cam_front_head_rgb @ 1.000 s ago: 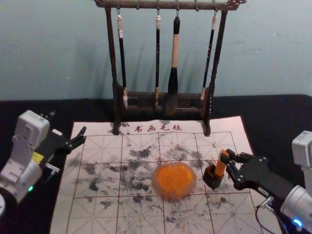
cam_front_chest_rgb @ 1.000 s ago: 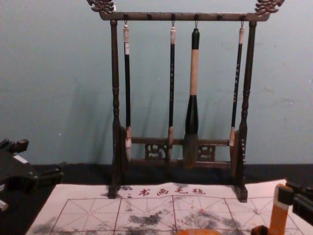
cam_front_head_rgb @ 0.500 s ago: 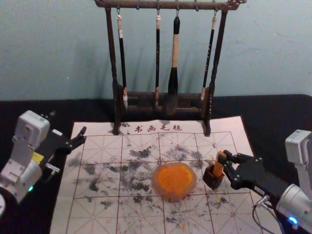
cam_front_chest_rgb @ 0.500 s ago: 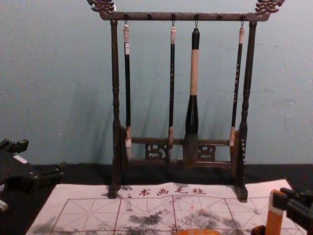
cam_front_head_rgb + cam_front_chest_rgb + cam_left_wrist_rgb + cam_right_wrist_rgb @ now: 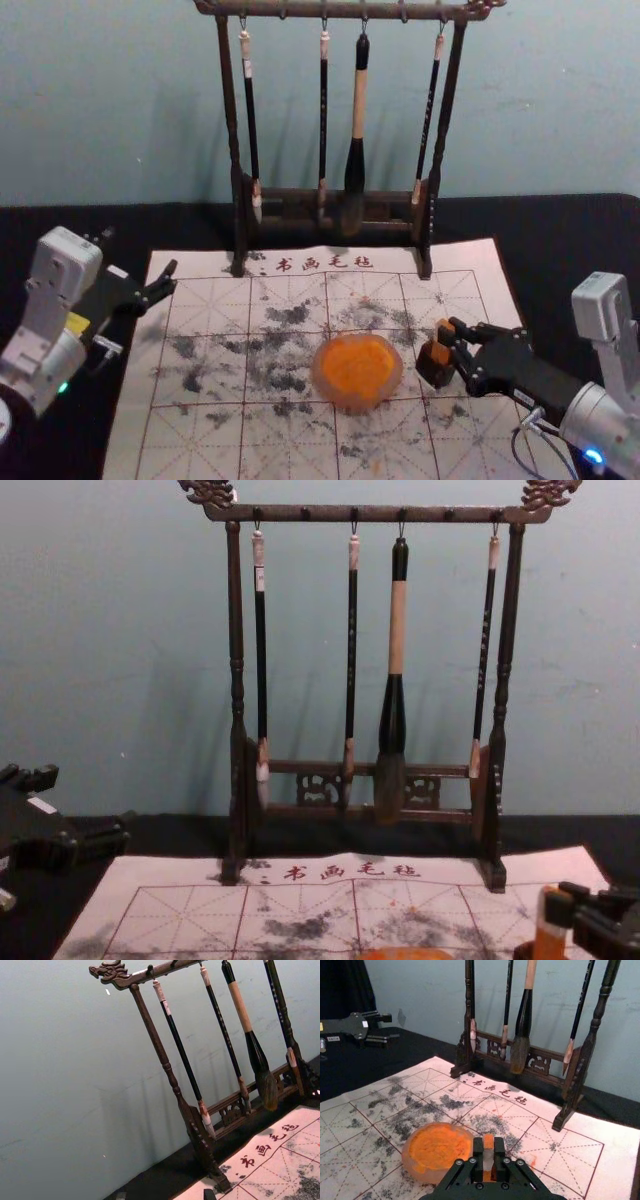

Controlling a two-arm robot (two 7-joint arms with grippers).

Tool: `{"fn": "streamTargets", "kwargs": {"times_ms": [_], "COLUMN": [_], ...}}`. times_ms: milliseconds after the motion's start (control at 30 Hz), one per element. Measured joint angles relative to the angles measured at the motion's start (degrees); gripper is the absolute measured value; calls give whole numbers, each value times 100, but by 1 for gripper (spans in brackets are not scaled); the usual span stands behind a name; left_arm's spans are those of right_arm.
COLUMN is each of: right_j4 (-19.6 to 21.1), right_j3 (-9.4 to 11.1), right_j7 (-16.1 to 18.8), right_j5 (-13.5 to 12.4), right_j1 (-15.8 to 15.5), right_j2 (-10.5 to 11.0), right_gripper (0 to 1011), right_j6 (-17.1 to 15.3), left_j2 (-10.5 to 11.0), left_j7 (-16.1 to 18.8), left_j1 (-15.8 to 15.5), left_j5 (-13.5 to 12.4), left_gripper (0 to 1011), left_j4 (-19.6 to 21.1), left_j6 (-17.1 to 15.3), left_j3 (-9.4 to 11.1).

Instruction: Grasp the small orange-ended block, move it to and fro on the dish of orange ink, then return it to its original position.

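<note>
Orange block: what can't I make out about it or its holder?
- Block's lower end: behind the holder's wall in head view, cut off by the bottom edge in chest view.
- Holder's inside: covered by its wall and the block, head view.
- Block's lower sides: behind the right gripper's fingers, right wrist view.

Dim, soft light; the wall (image 5: 110, 120) carries faint, soft-edged shadows left of the rack (image 5: 229, 105) (so light leans in from the right). The black cloth (image 5: 570, 228) swallows detail; a blue light (image 5: 594, 456) glows near right.
</note>
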State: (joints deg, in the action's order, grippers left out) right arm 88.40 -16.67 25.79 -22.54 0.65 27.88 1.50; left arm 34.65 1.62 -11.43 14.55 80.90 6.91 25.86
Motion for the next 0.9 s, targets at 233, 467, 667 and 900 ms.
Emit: {"fn": "streamTargets", "kwargs": {"times_ms": [233,467,667,900], "right_j4": [-118,-208,-253,-263], "right_j3": [-81,-148,-180,-196], "right_j7": [17,45,50,-7], "right_j5": [69,116,150,259], "right_j1": [84,137,163,165], "right_j2": [-24,-39,-41,-45], "right_gripper": [81,81,81,81], "right_j6": [0,0,0,38], "left_j2": [0,0,0,0], "left_j7": [0,0,0,0], "left_j1": [0,0,0,0], "left_j5": [0,0,0,0], "left_gripper": [1001,1001,1001,1001], "left_j4": [0,0,0,0], "left_j6": [0,0,0,0], "left_j3": [0,0,0,0]}}
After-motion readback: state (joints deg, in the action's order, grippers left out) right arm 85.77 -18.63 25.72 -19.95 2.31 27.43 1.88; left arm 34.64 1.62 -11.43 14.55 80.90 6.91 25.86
